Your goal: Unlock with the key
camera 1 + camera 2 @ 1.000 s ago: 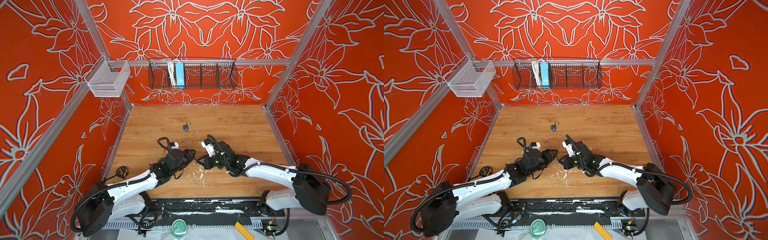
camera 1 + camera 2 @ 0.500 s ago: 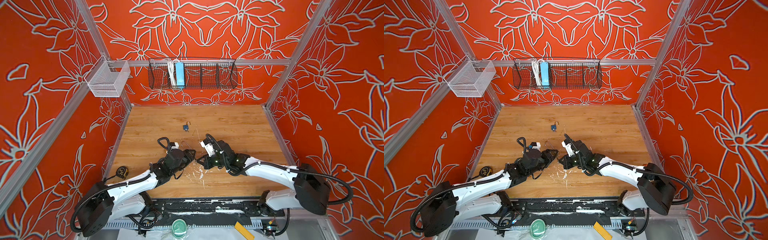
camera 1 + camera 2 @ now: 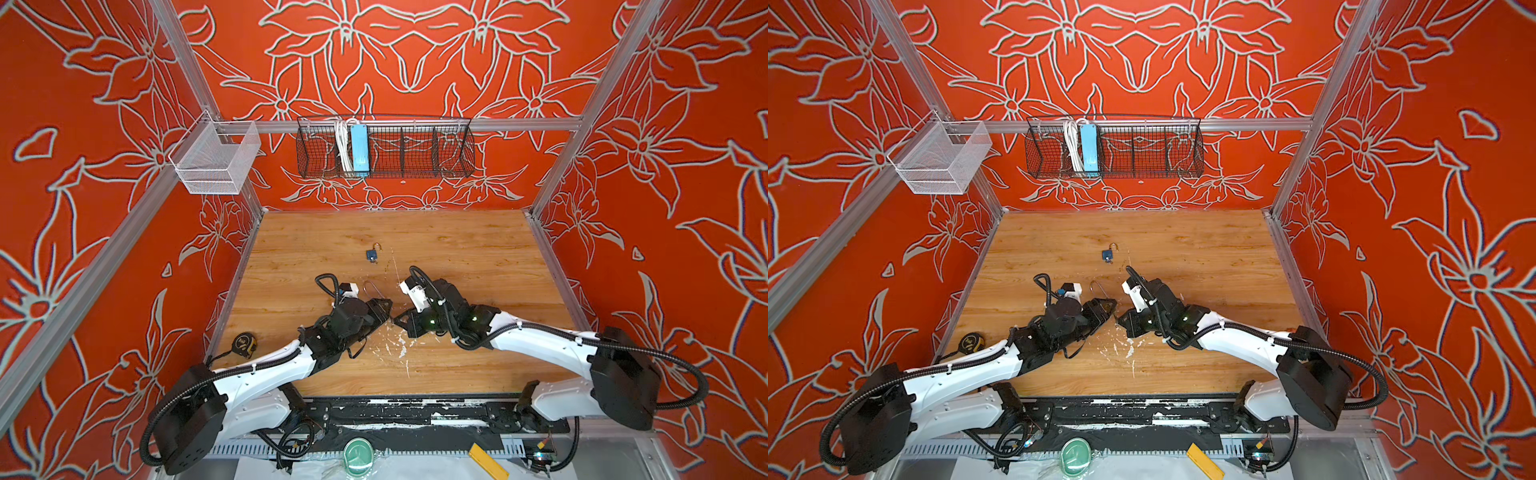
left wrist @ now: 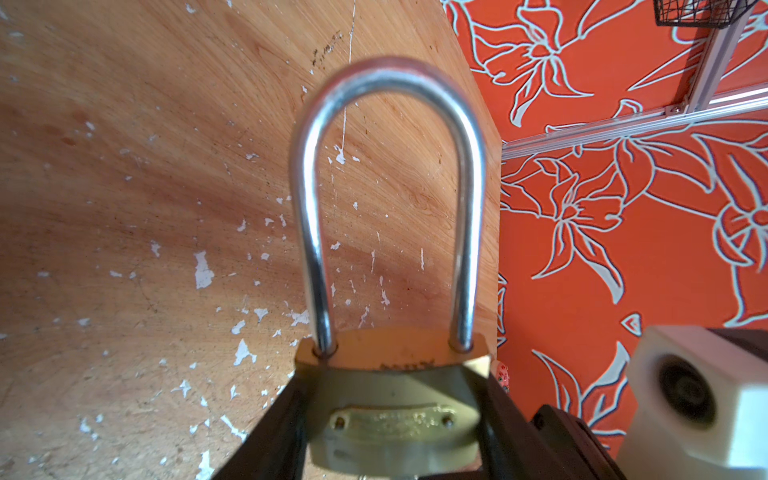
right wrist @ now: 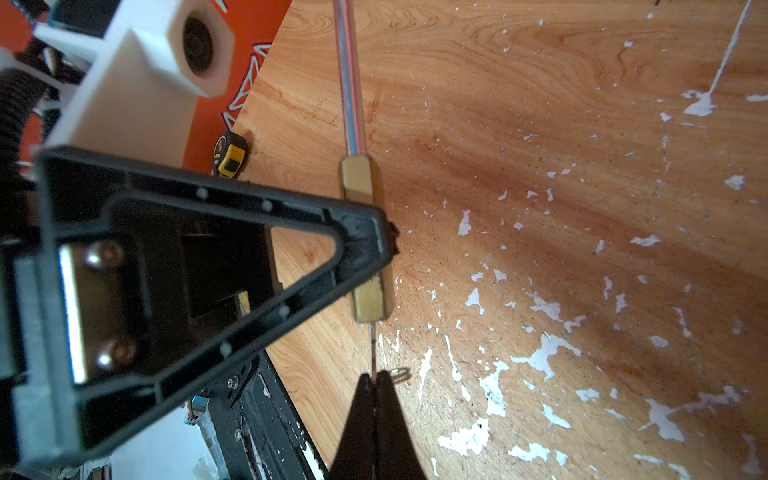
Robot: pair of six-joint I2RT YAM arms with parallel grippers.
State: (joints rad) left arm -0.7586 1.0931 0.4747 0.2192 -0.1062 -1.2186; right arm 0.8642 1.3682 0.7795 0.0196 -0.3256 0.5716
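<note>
Above chipped wood tabletop (image 3: 457, 249): brass padlock (image 4: 395, 415); orange floral walls (image 3: 685, 208) around.

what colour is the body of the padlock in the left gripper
The padlock body is brass yellow, its shackle silver; clearest in the left wrist view.
</note>
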